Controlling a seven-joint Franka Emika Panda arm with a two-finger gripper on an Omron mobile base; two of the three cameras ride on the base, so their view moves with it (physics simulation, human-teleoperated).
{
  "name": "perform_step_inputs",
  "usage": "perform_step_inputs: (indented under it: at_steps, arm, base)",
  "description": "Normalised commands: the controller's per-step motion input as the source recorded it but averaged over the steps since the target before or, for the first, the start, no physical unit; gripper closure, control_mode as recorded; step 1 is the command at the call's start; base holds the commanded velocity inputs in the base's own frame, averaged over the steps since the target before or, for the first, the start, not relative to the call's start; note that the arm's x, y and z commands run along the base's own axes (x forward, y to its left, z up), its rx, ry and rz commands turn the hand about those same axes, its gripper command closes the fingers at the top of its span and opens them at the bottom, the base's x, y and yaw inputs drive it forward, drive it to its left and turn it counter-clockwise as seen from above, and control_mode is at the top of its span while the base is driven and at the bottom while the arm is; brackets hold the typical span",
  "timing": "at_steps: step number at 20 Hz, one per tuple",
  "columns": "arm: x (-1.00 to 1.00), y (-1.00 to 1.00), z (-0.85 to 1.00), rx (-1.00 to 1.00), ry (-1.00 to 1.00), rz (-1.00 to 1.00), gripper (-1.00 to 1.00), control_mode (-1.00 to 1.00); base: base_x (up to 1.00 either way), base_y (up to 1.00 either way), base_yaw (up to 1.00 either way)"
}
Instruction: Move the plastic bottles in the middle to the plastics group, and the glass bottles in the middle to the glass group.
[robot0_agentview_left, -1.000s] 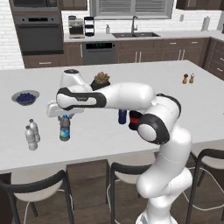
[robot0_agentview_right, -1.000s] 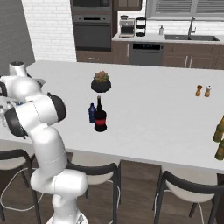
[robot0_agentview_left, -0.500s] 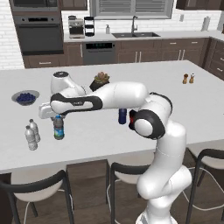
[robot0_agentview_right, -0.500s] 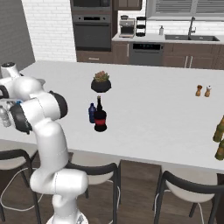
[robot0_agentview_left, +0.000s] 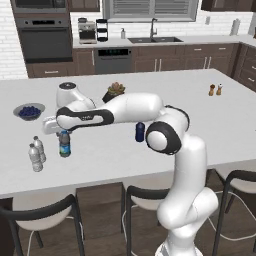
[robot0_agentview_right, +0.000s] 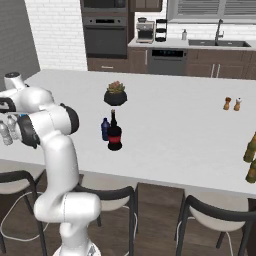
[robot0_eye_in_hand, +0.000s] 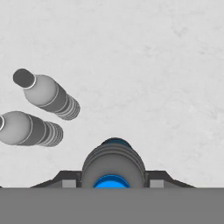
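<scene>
- We find the gripper (robot0_agentview_left: 63, 134) reached far out to the robot's left over the white desk (robot0_agentview_left: 200, 120), pointing straight down.
- Its jaws stand partly closed, one on each side of the neck of the blue-capped plastic bottle (robot0_agentview_left: 64, 143), which they hold upright; in the hand view the blue cap and ribbed shoulders sit squarely between the fingers (robot0_eye_in_hand: 159, 180).
- From the left base view we cannot tell whether the bottle's base rests on the desk or hangs just above it.
- The two clear grey-capped water bottles (robot0_agentview_left: 36, 155) stand upright just beside the held bottle, on its left in the left base view, close to each other and near the desk's front edge. In the hand view they (robot0_eye_in_hand: 46, 95) lie to the upper left, apart from the held bottle.
- The dark blue plastic bottle (robot0_agentview_right: 105, 129) stands mid-desk, just beside the taller glass bottle with the red band (robot0_agentview_right: 114, 132); whether they touch we cannot tell.
- A potted plant (robot0_agentview_right: 115, 94) stands behind that pair.
- A bowl of blue fruit (robot0_agentview_left: 29, 111) sits near the desk's left end, behind the water bottles.
- Salt and pepper shakers (robot0_agentview_left: 215, 90) stand close together at the right.
- Two olive-green bottles (robot0_agentview_right: 251, 160) stand at the right edge of the right base view.
</scene>
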Motion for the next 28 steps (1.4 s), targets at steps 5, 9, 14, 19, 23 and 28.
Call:
perform_step_inputs:
  at_steps: [5, 9, 14, 19, 23, 28]
  arm:
    - [0.01, 0.25, -0.08, 0.0, 0.0, 0.0, 1.0, -1.0]
    - [0.0, 0.17, -0.04, 0.0, 0.0, 0.0, 1.0, -1.0]
    - [0.08, 0.04, -0.3, 0.0, 0.0, 0.0, 1.0, -1.0]
    - [0.04, 0.0, -0.6, 0.0, 0.0, 0.0, 1.0, -1.0]
    - [0.0, 0.0, -0.46, 0.0, 0.0, 0.0, 1.0, -1.0]
    - [0.02, 0.0, -0.2, 0.0, 0.0, 0.0, 1.0, -1.0]
  base:
    - [0.0, 0.0, 0.0]
    - [0.0, 0.0, 0.0]
    - [0.0, 0.0, 0.0]
    - [0.0, 0.0, 0.0]
    - [0.0, 0.0, 0.0]
    - [0.0, 0.0, 0.0]
